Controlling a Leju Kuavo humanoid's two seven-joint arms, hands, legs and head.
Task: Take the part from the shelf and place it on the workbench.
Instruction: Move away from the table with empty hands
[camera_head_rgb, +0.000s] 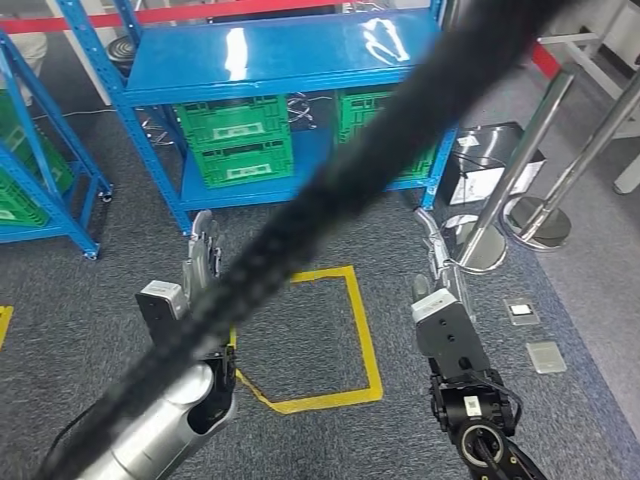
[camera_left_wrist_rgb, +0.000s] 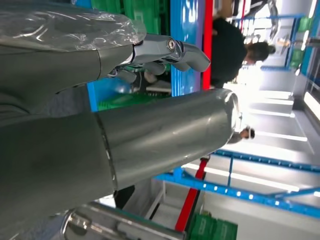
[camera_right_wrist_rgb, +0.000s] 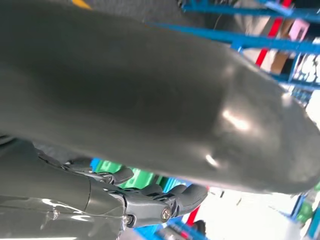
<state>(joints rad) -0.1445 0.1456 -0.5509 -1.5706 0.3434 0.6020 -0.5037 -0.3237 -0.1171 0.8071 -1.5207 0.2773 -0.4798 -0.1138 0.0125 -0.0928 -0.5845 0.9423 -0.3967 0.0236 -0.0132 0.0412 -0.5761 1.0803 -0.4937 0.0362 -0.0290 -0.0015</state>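
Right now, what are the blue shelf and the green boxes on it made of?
The blue shelf looks like painted metal: its top is glossy and mirrors the ceiling lights, and its posts are thin, stiff bars. The green boxes look like moulded plastic, matte, with a lattice of ribs along their sides. I cannot be sure from looks alone.

Grey carpet (camera_head_rgb: 90, 330) covers the floor, with a yellow taped square (camera_head_rgb: 332, 340) marked on it just in front of the blue shelf (camera_head_rgb: 279, 60). Green crates (camera_head_rgb: 234, 140) sit on the shelf's lower level. Another blue rack (camera_head_rgb: 45, 180) stands left of the shelf; chrome posts (camera_head_rgb: 521, 160) on round bases stand to its right. Bright light glares off the shelf top.
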